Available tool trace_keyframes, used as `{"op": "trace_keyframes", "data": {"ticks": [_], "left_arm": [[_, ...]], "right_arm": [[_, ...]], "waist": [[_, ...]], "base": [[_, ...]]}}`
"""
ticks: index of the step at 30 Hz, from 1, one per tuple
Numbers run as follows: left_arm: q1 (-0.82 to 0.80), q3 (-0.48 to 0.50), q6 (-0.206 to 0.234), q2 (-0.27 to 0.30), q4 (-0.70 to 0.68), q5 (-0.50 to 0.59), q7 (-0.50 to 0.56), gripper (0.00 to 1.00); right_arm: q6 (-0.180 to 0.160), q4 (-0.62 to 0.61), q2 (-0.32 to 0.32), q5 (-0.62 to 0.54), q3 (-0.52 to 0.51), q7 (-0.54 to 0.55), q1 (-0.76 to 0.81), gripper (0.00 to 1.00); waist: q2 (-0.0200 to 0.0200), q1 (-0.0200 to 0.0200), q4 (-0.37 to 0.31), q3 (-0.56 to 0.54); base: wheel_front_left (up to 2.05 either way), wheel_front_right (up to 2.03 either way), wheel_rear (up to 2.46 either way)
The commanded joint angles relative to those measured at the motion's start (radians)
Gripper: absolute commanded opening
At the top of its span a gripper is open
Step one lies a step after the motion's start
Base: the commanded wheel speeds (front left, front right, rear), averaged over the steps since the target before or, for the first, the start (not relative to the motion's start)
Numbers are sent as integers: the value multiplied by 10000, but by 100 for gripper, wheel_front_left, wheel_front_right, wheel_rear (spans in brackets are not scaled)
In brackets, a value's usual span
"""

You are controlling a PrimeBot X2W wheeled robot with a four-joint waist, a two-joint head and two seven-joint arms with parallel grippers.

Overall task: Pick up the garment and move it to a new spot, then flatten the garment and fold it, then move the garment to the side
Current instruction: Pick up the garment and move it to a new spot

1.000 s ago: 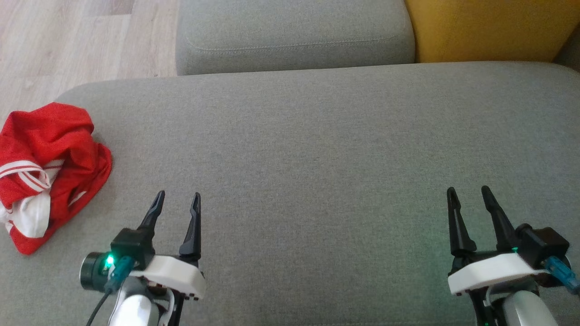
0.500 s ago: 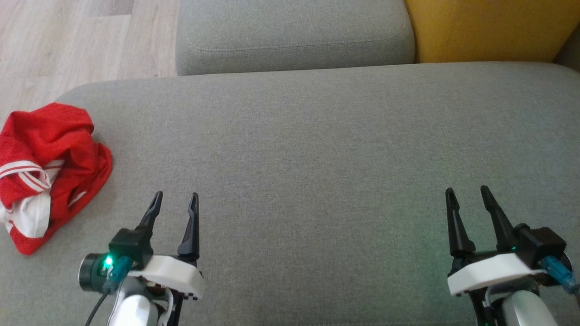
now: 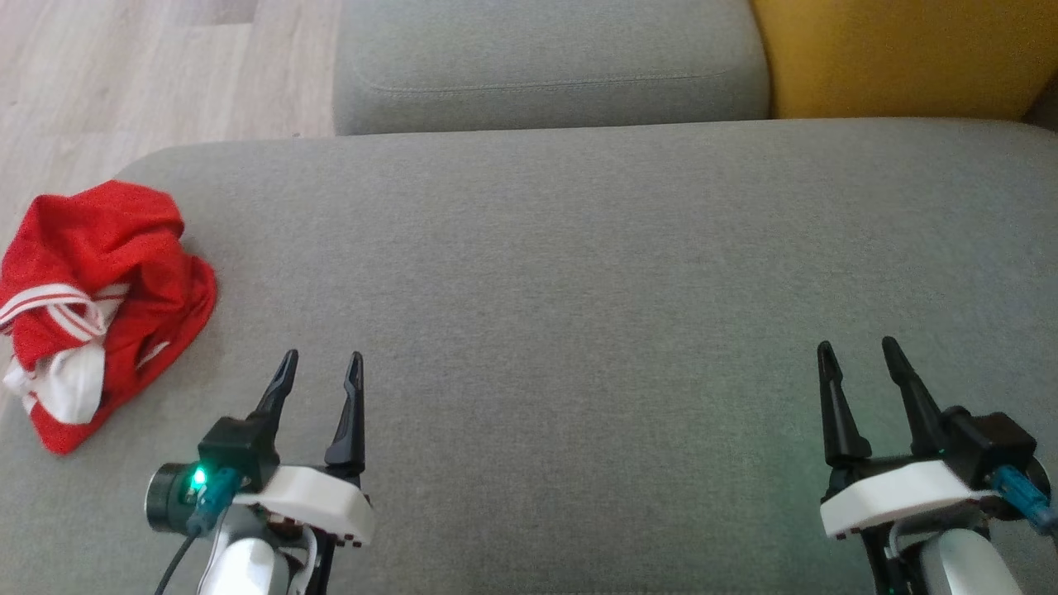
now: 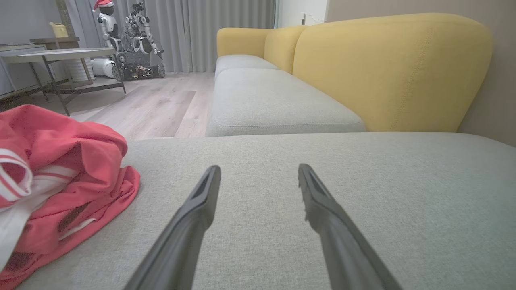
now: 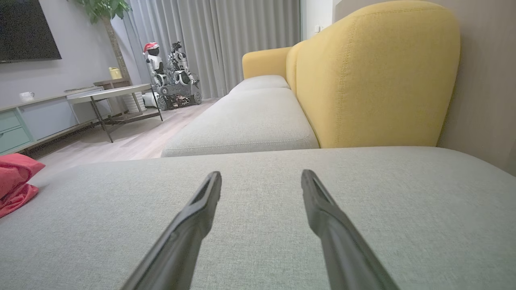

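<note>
The garment (image 3: 99,306) is a crumpled red piece with white stripes and white lining, lying at the far left edge of the grey sofa cushion (image 3: 579,273). In the left wrist view the garment (image 4: 60,181) bulks at the left, beside and apart from my fingers. My left gripper (image 3: 322,362) hovers over the cushion to the garment's right, open and empty; the left gripper (image 4: 258,173) shows bare fabric between its fingers. My right gripper (image 3: 860,349) is far off at the lower right, open and empty. Between the fingers of the right gripper (image 5: 262,177) there is bare cushion, and the garment (image 5: 16,181) peeks in at the left edge.
A second grey seat cushion (image 3: 545,66) lies beyond, with the yellow sofa back (image 3: 901,58) at the upper right. Wooden floor (image 3: 124,83) drops off past the cushion's left edge. A round table (image 4: 60,54) and another robot (image 4: 129,40) stand far across the room.
The head view has shifted slightly, so the whole scene sits a little to the right. Both grippers stay open in place and the garment lies as before.
</note>
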Motion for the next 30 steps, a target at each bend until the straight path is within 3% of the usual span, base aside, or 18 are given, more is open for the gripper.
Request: {"op": "trace_keyframes", "data": {"ticks": [1,7,21,30], "left_arm": [[-491,450,-23,49,-258,92,-122,100],[-569,554,-11,31,-252,98,-122,100],[-598,983,83,332,-277,321,-122,100],[-478,1221,96,435,-331,302,-122,100]], "right_arm": [[-7,-458,-119,-128,223,20,-261,100],[-7,-815,-89,-295,267,228,-180,100],[-7,-1638,50,-892,634,657,-51,100],[-7,-1771,146,-992,754,695,-60,100]], "waist": [[0,0,187,13],[0,0,817,51],[0,0,3186,157],[0,0,3869,191]], "base": [[0,0,0],[0,0,0],[0,0,0],[0,0,0]]}}
